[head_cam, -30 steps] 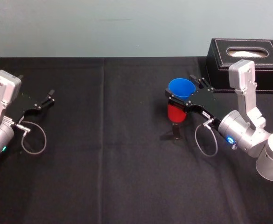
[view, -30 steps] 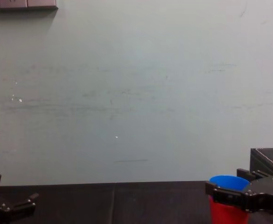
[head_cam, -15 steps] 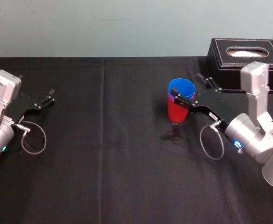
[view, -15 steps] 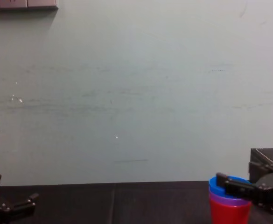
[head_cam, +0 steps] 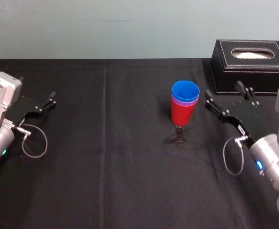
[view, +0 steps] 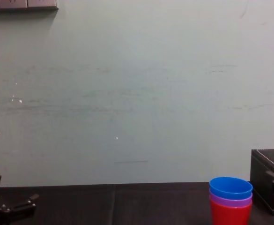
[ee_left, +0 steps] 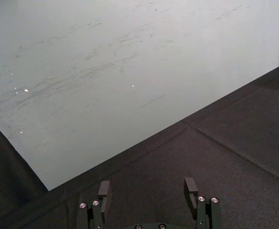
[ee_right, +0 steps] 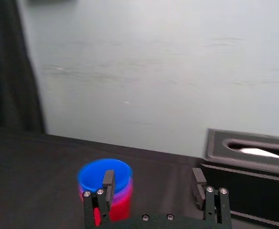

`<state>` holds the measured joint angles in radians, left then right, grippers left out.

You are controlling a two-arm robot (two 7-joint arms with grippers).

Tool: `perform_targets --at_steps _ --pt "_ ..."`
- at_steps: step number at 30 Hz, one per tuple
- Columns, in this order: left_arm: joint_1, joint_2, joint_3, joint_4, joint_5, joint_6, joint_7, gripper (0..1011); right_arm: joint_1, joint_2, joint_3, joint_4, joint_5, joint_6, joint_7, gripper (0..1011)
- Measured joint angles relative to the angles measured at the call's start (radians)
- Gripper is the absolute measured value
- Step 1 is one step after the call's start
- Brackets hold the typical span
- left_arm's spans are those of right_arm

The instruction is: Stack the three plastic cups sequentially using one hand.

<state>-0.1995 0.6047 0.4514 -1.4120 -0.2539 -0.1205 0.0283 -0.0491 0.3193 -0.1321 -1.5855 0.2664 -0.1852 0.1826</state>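
Cups are nested in one upright stack, on the desk a bit right of centre. The red cup is at the bottom and stands on the black cloth. The purple cup sits inside it with just a rim band showing. The blue cup is on top, mouth up, nothing in it. From the chest view the rims look level and the stack stands straight.

The right gripper is just to the right of the stack: near it, not touching, with clear cloth between the nearer finger and the red wall. Its fingers are spread wide, about a cup's width or more, and hold nothing. In the right wrist view one finger overlaps the blue rim (line of sight only, the head view shows the gap). The gripper sits right of the stack, in front of the black stitched box.

The box is at the rear right corner of the desk, well apart from the cups. It has white stitching round the top and an oval opening with something pale inside; can't tell what.

The left gripper is parked at the far left of the desk, well apart from everything. Its fingers are wide open and empty, and the left wrist view shows bare cloth and the pale wall between them.
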Motion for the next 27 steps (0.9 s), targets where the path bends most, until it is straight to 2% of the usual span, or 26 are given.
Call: perform_targets --at_steps 6,10,13,19,27 --pt "0.0 0.0 0.0 0.0 0.0 0.0 0.0 1005 -0.022 -0.045 0.015 0.023 -0.071 -0.023 -0.09 1003" --pt "0.0 0.0 0.0 0.0 0.0 0.0 0.0 1005 -0.013 -0.075 0.016 0.078 -0.133 -0.046 -0.142 1003" --pt "0.0 0.0 0.0 0.0 0.0 0.0 0.0 1005 -0.001 -0.088 0.017 0.115 -0.161 -0.06 -0.156 1003" --pt "0.0 0.0 0.0 0.0 0.0 0.0 0.0 1005 0.017 -0.098 0.019 0.167 -0.179 -0.093 -0.149 1002" --pt "0.0 0.0 0.0 0.0 0.0 0.0 0.0 1005 0.015 -0.097 0.018 0.16 -0.178 -0.09 -0.149 1002"
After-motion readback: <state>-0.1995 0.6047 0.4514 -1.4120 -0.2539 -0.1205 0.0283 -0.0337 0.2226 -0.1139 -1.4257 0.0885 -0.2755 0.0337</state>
